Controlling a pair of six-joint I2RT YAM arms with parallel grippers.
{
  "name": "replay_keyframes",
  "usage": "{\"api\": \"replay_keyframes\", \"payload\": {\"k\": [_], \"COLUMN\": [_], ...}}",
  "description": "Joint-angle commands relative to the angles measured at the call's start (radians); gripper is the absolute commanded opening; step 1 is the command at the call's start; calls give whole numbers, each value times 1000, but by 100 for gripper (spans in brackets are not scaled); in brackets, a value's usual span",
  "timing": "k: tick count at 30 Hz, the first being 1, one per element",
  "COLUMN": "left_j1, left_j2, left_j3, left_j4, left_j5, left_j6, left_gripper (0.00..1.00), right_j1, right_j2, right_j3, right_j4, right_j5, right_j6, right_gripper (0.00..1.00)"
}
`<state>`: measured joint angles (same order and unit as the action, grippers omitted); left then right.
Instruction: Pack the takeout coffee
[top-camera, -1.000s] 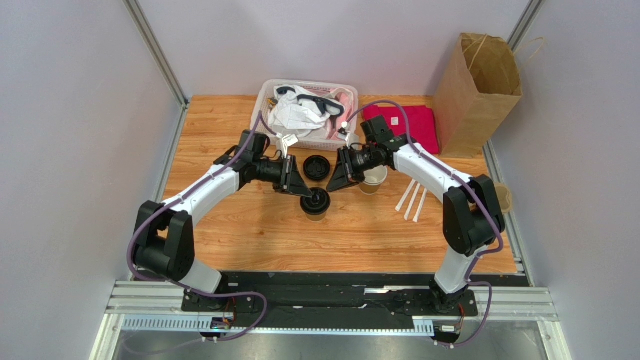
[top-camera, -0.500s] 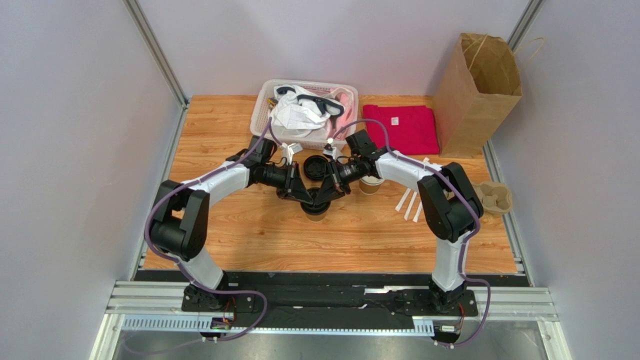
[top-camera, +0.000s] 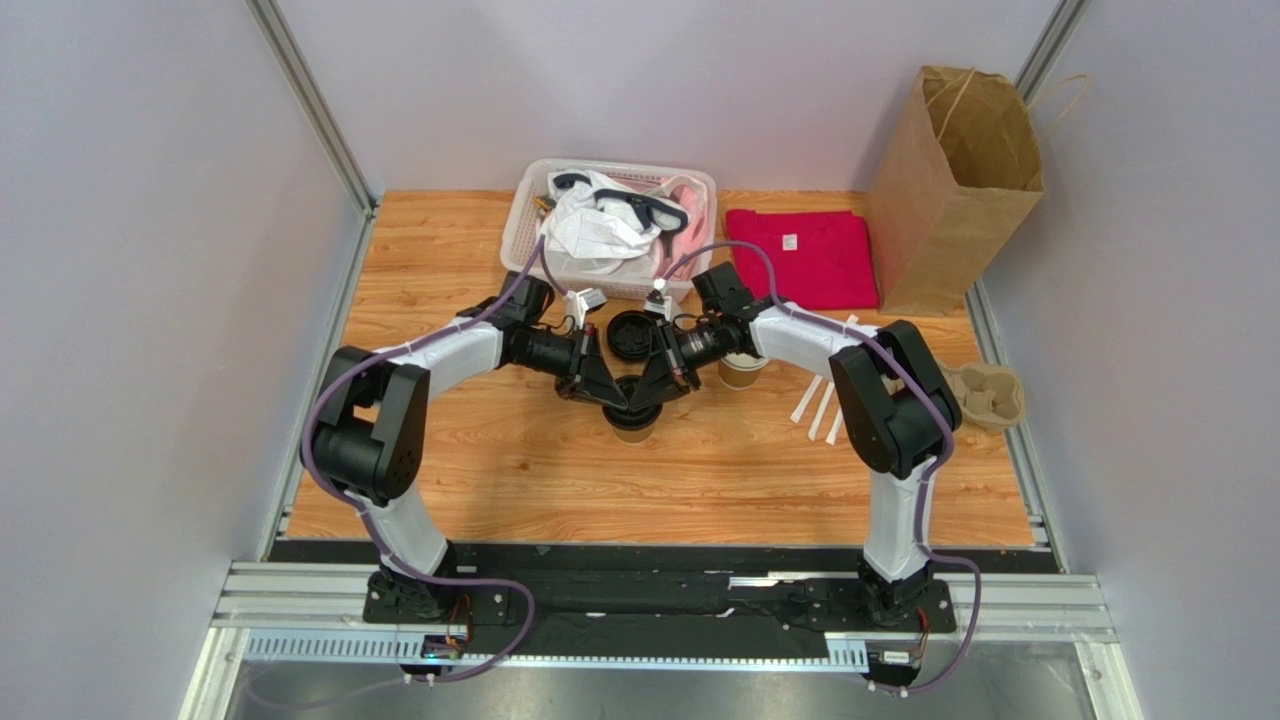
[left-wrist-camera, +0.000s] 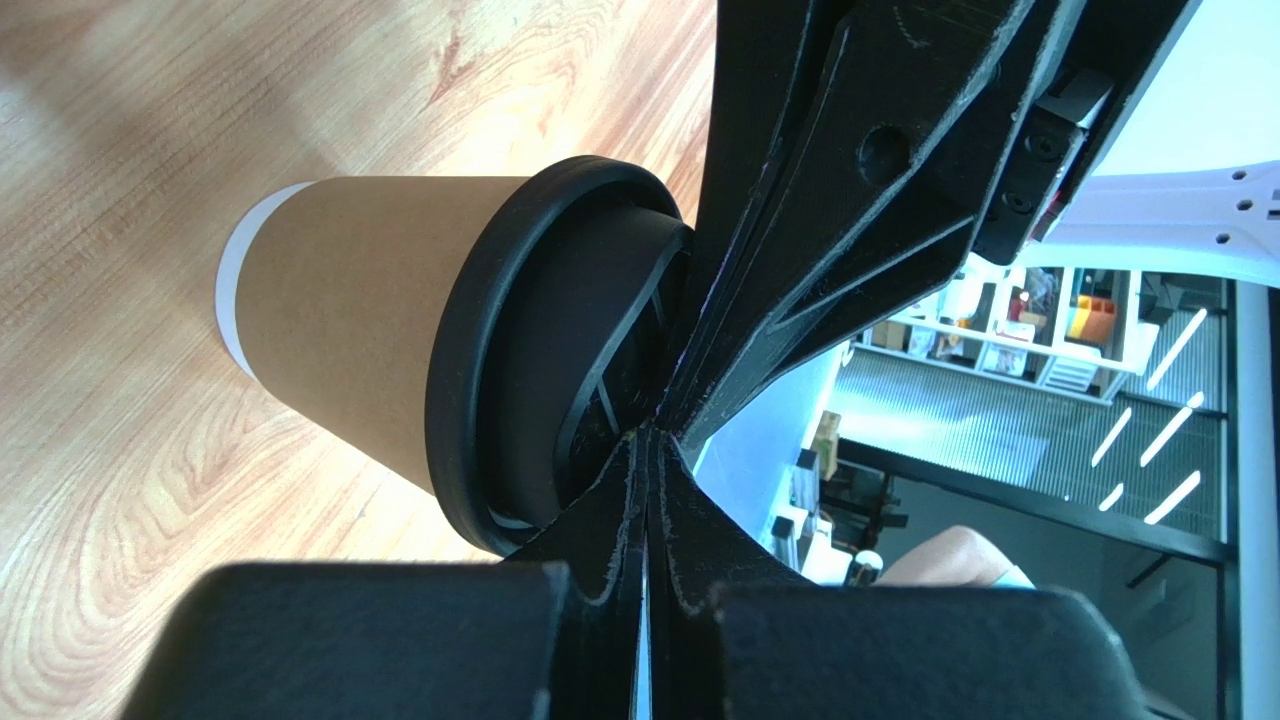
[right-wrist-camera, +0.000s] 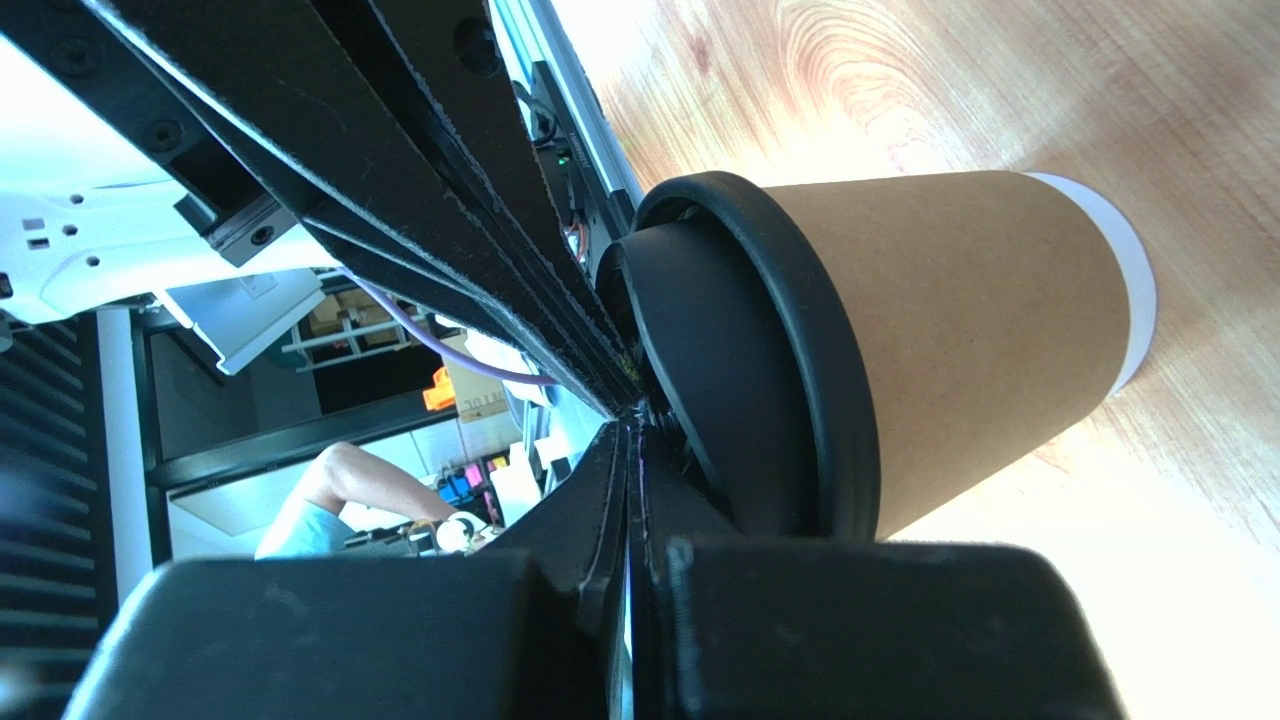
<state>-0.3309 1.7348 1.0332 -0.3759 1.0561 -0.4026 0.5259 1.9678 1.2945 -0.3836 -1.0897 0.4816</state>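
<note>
takeout coffee (left-wrist-camera: 353, 323): brown kraft, black lid (left-wrist-camera: 469, 353); left gripper (left-wrist-camera: 649, 450), right gripper (right-wrist-camera: 631, 417) closed atop.

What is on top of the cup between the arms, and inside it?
A black lid sits on the cup, with the shut left fingers and right fingers meeting on it. The lid hides whatever is inside.

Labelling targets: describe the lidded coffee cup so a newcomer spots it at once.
Wooden table, in front of the white basket at the back. The brown paper cup there with a black lid on; the neighbouring cup is open.
</note>
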Motion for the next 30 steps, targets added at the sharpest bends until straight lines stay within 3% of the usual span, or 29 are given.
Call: {"api": "replay_keyframes", "payload": {"k": [1, 18, 30], "left_j1": [10, 18, 1], "left_j2": [39, 58, 17], "left_j3": [-19, -28, -19], "left_j4": [-32, -32, -21], "left_j5": [-151, -154, -130], "left_j6": [64, 62, 59], "left_gripper": [0, 0, 0], "right_j1": [-1, -27, 8], "right_j2": [77, 163, -82], "right_j3": [-64, -103, 11], "right_j4": [-11, 74, -44], "right_j5": [227, 208, 131], "right_j6": [-103, -130, -140], "right_gripper": [0, 0, 1]}}
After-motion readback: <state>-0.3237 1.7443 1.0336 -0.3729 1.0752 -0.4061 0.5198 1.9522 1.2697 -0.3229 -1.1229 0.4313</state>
